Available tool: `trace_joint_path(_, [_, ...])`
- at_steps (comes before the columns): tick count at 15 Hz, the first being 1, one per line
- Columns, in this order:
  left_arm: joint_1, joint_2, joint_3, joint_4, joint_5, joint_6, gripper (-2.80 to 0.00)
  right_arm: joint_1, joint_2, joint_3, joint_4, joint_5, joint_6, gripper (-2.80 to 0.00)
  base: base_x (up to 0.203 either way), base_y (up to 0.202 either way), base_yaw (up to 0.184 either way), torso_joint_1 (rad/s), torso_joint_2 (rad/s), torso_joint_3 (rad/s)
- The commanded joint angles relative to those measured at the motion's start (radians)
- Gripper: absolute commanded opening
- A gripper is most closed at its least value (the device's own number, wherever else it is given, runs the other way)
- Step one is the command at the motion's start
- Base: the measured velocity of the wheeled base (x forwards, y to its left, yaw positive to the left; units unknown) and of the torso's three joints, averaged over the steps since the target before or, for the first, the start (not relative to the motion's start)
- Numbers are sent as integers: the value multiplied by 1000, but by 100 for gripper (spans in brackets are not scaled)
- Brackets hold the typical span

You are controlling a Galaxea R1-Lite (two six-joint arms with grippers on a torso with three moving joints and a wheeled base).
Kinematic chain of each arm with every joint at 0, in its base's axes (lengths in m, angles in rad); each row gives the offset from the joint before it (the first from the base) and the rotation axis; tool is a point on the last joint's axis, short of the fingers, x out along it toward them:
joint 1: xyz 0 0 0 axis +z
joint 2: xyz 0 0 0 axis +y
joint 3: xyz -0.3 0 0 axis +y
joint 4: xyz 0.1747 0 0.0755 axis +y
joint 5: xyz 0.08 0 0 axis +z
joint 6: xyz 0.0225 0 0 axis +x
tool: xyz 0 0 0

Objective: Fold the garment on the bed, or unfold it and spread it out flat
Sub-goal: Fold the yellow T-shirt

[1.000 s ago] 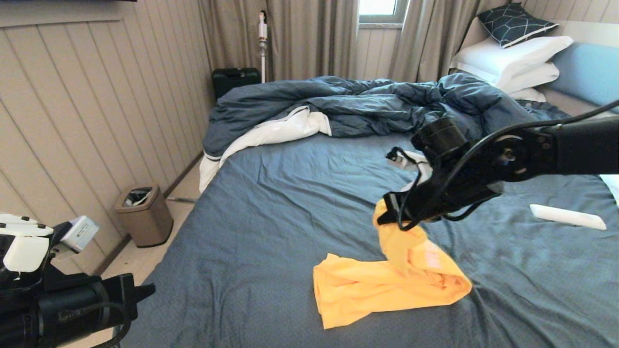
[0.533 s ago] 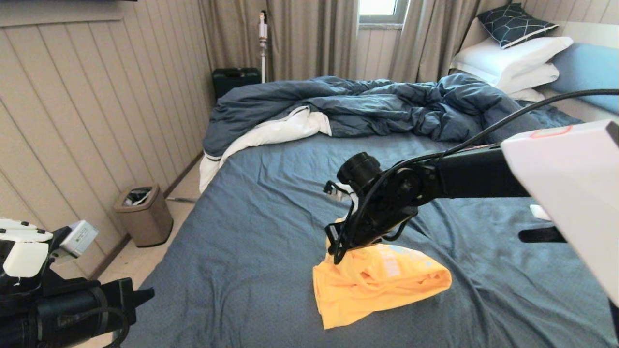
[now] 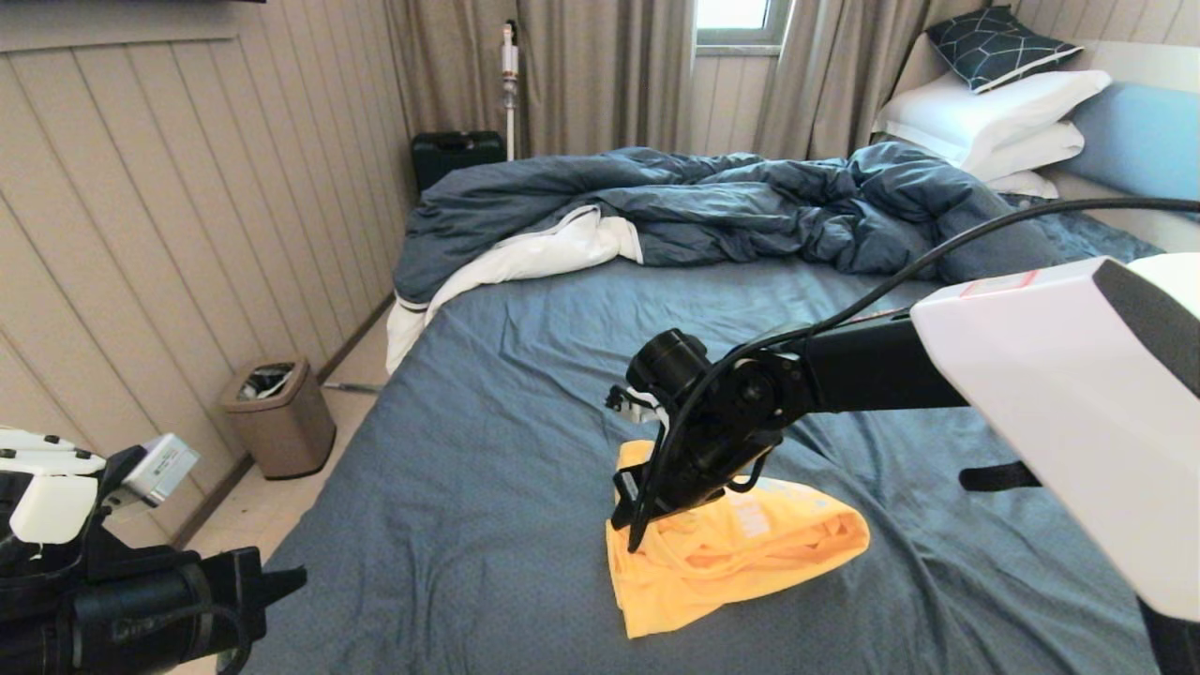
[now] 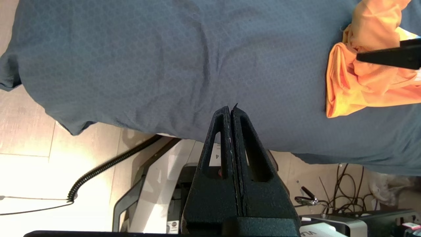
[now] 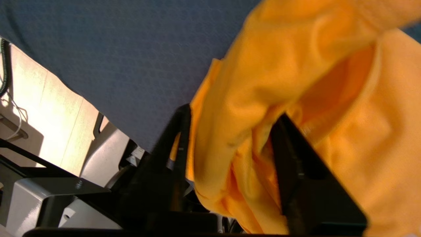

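The yellow garment [image 3: 750,553] lies doubled over in a loose bundle on the near middle of the bed [image 3: 487,422]. My right gripper [image 3: 626,525] is down at the bundle's left end. In the right wrist view its jaws stand apart, open [image 5: 234,113], with a slack fold of the garment [image 5: 329,65] lying between the fingers. My left gripper [image 3: 281,577] stays parked low at the left, off the bed's near corner. It is shut and empty [image 4: 231,108], and the garment [image 4: 355,82] lies well away from it.
A rumpled blue duvet [image 3: 712,202] with a white underside covers the far part of the bed, and white pillows [image 3: 994,117] are stacked at the far right. A bin [image 3: 278,417] stands on the floor left of the bed, by the panelled wall.
My right arm swung left and down, laying the lifted part of the garment over the rest. Its jaws, shut on the fabric before, now stand apart. The left arm kept still.
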State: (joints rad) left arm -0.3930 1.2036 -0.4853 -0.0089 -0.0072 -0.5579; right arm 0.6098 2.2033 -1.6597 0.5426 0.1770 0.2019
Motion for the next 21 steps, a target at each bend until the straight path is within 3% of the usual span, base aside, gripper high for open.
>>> trace_joint_path(1, [0, -4, -9, 0, 1, -4, -280, -5, -58, 32, 2, 2, 0, 0, 0, 0, 0, 0, 0, 0])
trace_joint_path(6, [-1, 6, -38, 4, 0, -2, -280, -27, -244, 173, -7, 2, -2, 0, 0, 0, 0, 0, 0, 0])
trace_joint_path(10, [-8, 103, -157, 9, -14, 1, -280, -154, -267, 205, -7, 6, 1, 0, 0, 0, 0, 0, 0, 0])
trace_joint_path(11, [-25, 155, -206, 10, -17, 3, -280, -189, -276, 231, -12, 6, 1, -280, 0, 0, 0, 0, 0, 0])
trace_joint_path(15, [-149, 351, -491, 63, -11, 15, -280, -274, -354, 348, -121, 7, -2, -280, 0, 0, 0, 0, 0, 0])
trace_joint_path(21, [-376, 739, -927, 188, -8, 35, -280, -362, -407, 425, -138, 14, 1, -280, 0, 0, 0, 0, 0, 0])
